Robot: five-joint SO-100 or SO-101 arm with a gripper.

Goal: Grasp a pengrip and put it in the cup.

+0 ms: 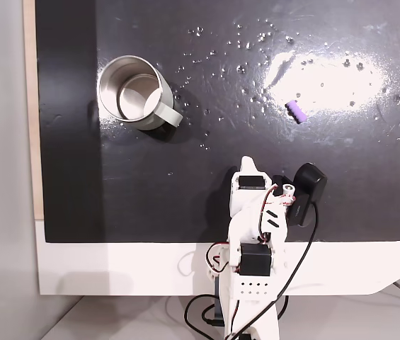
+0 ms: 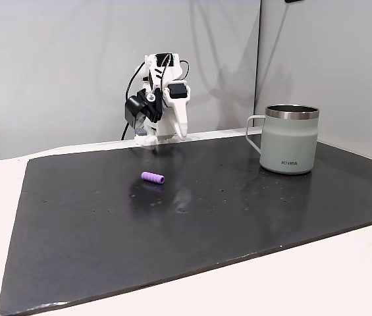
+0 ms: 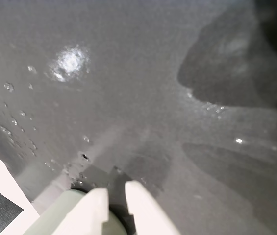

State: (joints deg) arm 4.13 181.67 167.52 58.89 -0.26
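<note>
Folded arm (image 1: 256, 234) parked at the near edge of the black mat (image 1: 185, 198) in a fixed view from above, white links stacked over the base, black camera box (image 1: 307, 191) jutting to the right of the wrist. Gripper (image 1: 250, 166) aimed out over the mat, white tip just past the arm's body. Same gripper (image 2: 179, 131) pointing down toward the mat's far edge in a fixed view from the side, hanging just above the surface. Close up in the wrist view, gripper (image 3: 114, 193) with 2 pale fingertips (image 3: 94, 200) nearly pressed together, only a thin dark slit between them, nothing pinched.

Pengrip (image 1: 296, 110) lying on its side on the mat, purple, in the bright glare patch, up and to the right of the gripper from above, well apart from it. From the side, pengrip (image 2: 153, 178) resting in open mat, in front of the arm and well left of the cup.

Cup (image 1: 133, 92) upright near the mat's upper left from above, steel interior bare, band handle turned toward lower right. Side on, cup (image 2: 291, 141) standing at the right, handle facing left, dark rim on top.

Scattered shiny specks (image 1: 242, 46) across the mat's upper middle. White tabletop (image 2: 1, 184) showing around the mat's edges.
</note>
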